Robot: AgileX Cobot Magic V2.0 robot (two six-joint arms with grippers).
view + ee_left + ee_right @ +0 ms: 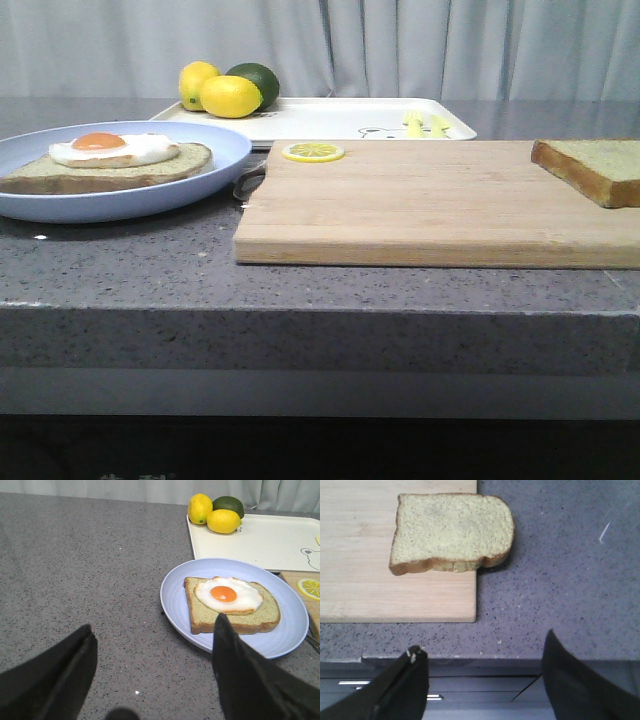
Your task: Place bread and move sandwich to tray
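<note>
Two grippers are seen only from the wrist cameras, each with jaws spread wide and nothing held. Toward the desk's left edge, the sandwich [110, 160], egg uppermost, is carried on its blue plate [60, 205], to the front left of which the left gripper [152, 672] hovers. The tray [330, 118] is set along the back edge, citrus fruit [228, 88] at its left corner. The cutting board [430, 205] occupies the middle, a lemon slice [313, 152] on it. The bread [452, 532] overhangs the board's right edge; the right gripper [482, 680] hangs above the desk's front edge.

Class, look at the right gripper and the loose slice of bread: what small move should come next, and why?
Probably lower the open right gripper toward the bread. That slice lies untouched, overhanging the cutting board edge, and the egg slice still lacks its top.
</note>
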